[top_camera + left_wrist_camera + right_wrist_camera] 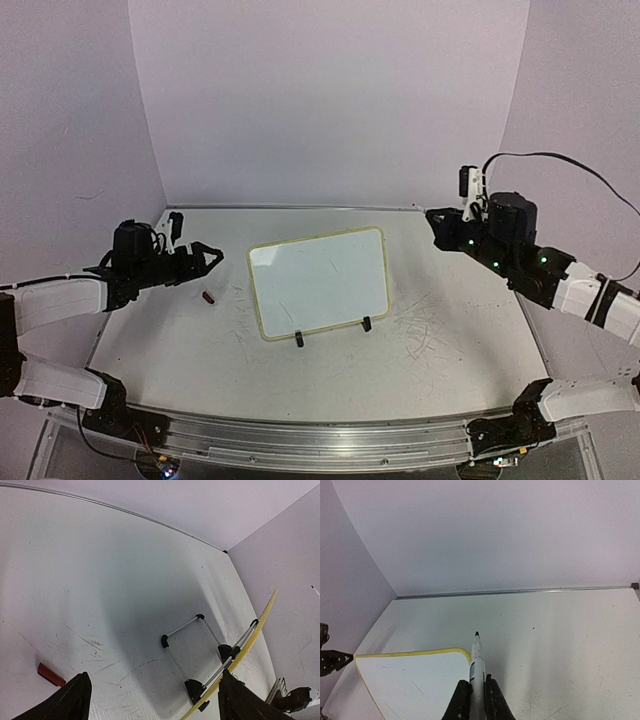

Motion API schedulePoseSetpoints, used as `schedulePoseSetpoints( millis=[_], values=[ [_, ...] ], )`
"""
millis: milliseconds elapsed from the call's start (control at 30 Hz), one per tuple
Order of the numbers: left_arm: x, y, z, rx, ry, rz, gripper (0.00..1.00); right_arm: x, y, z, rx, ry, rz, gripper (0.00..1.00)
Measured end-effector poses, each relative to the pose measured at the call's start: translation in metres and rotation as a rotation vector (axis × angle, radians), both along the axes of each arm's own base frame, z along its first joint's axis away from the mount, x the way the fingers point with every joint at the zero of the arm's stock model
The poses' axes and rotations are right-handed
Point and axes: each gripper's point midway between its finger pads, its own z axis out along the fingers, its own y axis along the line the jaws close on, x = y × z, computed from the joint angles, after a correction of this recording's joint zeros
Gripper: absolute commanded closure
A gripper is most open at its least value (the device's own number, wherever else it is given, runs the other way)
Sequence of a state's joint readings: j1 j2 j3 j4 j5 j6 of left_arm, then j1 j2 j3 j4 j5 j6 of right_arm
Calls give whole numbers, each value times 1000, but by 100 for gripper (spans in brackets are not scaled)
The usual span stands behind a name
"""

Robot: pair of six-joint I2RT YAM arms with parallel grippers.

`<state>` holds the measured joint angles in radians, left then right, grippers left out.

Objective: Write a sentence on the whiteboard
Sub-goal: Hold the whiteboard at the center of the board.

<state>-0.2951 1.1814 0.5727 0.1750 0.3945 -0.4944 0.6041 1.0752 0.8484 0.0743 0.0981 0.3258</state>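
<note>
The whiteboard [318,282] stands mid-table, its face plain white. The right gripper [478,686] pinches a black-tipped marker [477,657], its label too small to read. The left gripper [213,256] gapes wide, holding nothing. Only its wrist view shows the board's wire stand [192,686].

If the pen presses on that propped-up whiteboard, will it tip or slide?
Probably stiff: the whiteboard looks flat and rimmed. It leans on a thin wire stand, so a firm press from the marker may slide or tip it. Thin edge, so likely light.
</note>
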Motion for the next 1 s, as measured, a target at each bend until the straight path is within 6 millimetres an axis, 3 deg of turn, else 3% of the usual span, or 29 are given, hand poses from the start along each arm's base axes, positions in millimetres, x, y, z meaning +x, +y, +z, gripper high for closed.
schedulePoseSetpoints(
  millis=[267,433,700,867,1000],
  values=[
    [-2,-4,-1,-27,-12,-23,10,-31,92,3,-121,-27,204,100],
    [-4,-8,-8,-37,-4,-44,11,-49,143,-8,-178,-36,320,100],
    [-13,-29,-20,-169,40,-157,12,-58,194,-47,-194,-1,427,100],
    [-27,-42,-9,-237,3,-268,17,-59,212,-60,-190,6,467,100],
    [-36,-53,2,-267,-37,-353,25,-62,220,-56,-163,-10,498,100]
  ],
)
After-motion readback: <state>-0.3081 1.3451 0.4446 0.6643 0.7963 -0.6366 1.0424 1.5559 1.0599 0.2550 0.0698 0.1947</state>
